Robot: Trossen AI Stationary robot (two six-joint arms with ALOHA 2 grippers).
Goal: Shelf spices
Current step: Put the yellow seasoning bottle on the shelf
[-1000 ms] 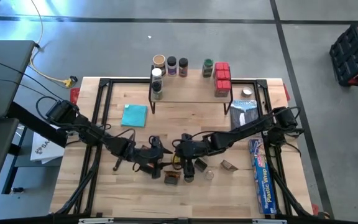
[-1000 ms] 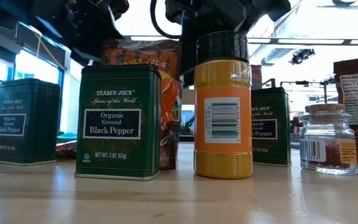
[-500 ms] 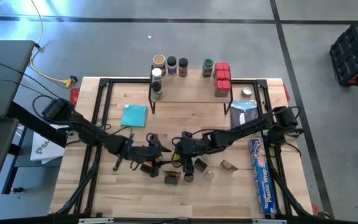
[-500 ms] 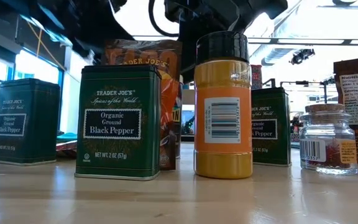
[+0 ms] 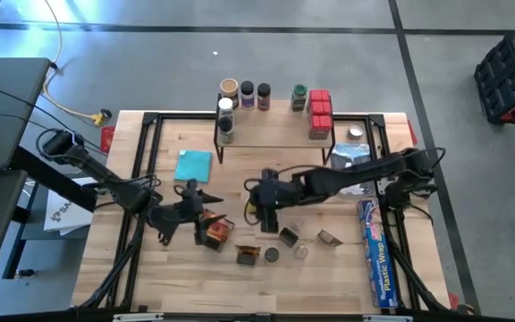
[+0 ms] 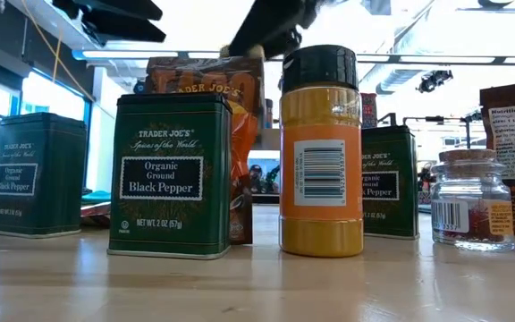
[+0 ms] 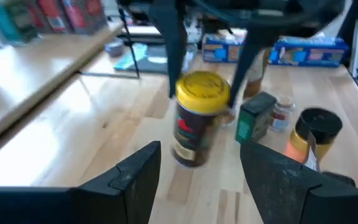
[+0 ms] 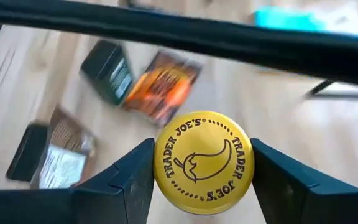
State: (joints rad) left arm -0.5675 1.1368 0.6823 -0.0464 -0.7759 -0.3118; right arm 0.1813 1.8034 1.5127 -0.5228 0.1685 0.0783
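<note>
Yellow-lidded jar [image 8: 202,162] first: pinched it in the fingers of the right gripper [image 5: 266,200], lifted it toward the shelf [image 5: 271,136] at twelve o'clock; withdrew the left gripper [image 7: 199,163] toward nine, fingers spread.

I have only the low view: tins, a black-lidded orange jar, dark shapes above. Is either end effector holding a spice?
Observer: Yes. The right end effector grips a yellow-lidded jar, lifted off the table.
Operator: And the left one?
Observer: The left end effector is open, with nothing between its fingers.
Operator: Anything on the shelf?
Observer: Red boxes stand at one end of the shelf.
</note>
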